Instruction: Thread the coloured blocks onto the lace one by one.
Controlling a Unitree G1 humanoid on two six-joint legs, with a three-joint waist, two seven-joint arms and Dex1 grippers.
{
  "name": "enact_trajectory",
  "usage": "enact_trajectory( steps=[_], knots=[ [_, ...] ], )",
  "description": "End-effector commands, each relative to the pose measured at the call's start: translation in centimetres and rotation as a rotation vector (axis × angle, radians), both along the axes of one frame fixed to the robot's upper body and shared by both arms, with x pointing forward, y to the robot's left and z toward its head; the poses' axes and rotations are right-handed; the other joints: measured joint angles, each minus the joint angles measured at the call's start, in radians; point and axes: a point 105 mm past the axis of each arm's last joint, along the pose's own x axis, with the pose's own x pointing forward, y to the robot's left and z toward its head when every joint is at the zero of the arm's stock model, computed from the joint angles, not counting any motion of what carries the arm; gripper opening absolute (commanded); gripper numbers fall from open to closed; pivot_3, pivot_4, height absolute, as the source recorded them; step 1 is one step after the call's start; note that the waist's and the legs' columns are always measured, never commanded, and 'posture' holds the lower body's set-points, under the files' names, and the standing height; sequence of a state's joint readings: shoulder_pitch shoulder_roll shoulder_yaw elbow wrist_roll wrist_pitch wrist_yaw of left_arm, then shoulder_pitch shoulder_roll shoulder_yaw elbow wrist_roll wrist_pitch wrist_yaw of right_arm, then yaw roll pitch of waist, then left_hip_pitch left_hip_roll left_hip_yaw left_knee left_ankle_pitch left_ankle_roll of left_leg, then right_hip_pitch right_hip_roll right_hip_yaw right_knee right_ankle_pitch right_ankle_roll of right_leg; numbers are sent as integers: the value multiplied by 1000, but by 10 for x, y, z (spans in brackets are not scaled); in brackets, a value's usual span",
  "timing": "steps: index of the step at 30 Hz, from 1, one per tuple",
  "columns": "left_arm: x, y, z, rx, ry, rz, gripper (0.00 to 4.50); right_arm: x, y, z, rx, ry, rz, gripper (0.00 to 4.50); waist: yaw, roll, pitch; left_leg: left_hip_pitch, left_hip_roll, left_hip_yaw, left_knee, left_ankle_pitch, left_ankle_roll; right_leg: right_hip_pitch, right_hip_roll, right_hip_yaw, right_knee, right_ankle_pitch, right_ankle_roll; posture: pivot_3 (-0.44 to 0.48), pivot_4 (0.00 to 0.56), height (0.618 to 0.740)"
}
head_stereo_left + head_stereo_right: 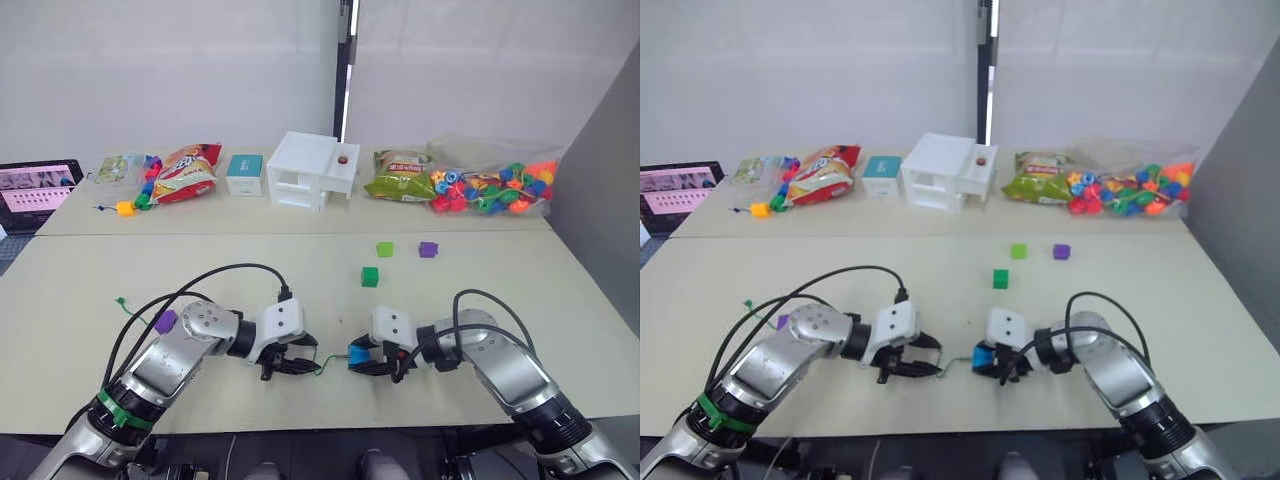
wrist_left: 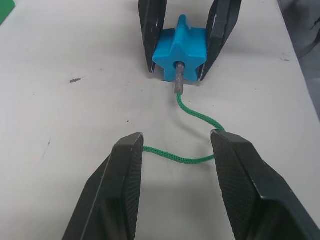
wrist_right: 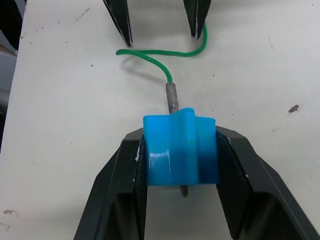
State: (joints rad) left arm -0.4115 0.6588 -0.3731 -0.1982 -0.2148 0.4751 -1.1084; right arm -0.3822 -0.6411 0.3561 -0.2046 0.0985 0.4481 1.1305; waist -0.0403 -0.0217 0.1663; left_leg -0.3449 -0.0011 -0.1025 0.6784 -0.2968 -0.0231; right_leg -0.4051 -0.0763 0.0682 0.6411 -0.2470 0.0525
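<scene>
Right wrist view shows the right gripper [image 3: 181, 162] clamping the blue block [image 3: 180, 148] with the lace [image 3: 162, 59] tip entering it, the left gripper [image 2: 176, 165] spread apart around the cord; three blocks remain unthreaded.

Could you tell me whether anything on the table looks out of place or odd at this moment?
Nothing looks spilled or damaged. One detail stands out: the left gripper is open, with the lace lying loose between its fingers, while the lace's grey tip sits in the blue block clamped by the right gripper.
</scene>
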Motion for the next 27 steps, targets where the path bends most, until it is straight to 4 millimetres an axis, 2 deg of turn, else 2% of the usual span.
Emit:
enact_trajectory(
  steps=[1, 8, 11, 15, 16, 23, 26, 27],
  knots=[
    [-3, -10, 1, -28, -25, -28, 2274, -2, -1, -7, -9, 29, -20, 1358, 0, 0, 0, 0, 0, 0, 0, 0, 0, 0, 0, 0, 0, 0, 0, 0, 150, 740],
    [-7, -19, -9, -44, 35, 6, 2274, -2, -3, -6, -11, 21, -34, 1358, -1, 0, 0, 0, 0, 0, 0, 0, 0, 0, 0, 0, 1, 0, 0, 0, 150, 740],
    [-8, -18, -13, -27, 40, 12, 1465, -2, -4, -4, -10, 15, -40, 1358, -1, 0, 0, 0, 0, 0, 0, 0, 0, 0, 0, 0, 1, 0, 0, 0, 150, 740],
    [-7, -21, -13, -33, 25, 15, 126, -2, -4, -4, -10, 12, -44, 1358, 0, 0, 0, 0, 0, 0, 0, 0, 0, 0, 0, 0, 1, 0, 0, 0, 150, 740],
    [-7, -22, -12, -37, 22, 14, 18, -1, -3, -4, -10, 11, -45, 1358, 0, 0, 0, 0, 0, 0, 0, 0, 0, 0, 0, 0, 1, 0, 0, 0, 150, 740],
    [-4, -25, -6, -51, 6, 18, 18, -1, -2, -3, -6, 11, -47, 1358, 0, 0, 0, 0, 0, 0, 0, 0, 0, 0, 0, 0, 0, 0, 0, 0, 150, 740],
    [-2, -17, 17, -131, -1, 42, 18, 0, -1, -4, -5, 9, -51, 1358, 0, 0, 0, 0, 0, 0, 0, 0, 0, 0, 0, 0, 0, 0, 0, 0, 150, 740],
    [-7, -11, 24, -144, 6, 32, 261, 0, 0, -4, -4, 8, -53, 1358, -3, -1, 0, 0, 0, 0, 0, 0, 0, 0, 0, 0, 0, 0, 0, 0, 150, 740]
  ],
)
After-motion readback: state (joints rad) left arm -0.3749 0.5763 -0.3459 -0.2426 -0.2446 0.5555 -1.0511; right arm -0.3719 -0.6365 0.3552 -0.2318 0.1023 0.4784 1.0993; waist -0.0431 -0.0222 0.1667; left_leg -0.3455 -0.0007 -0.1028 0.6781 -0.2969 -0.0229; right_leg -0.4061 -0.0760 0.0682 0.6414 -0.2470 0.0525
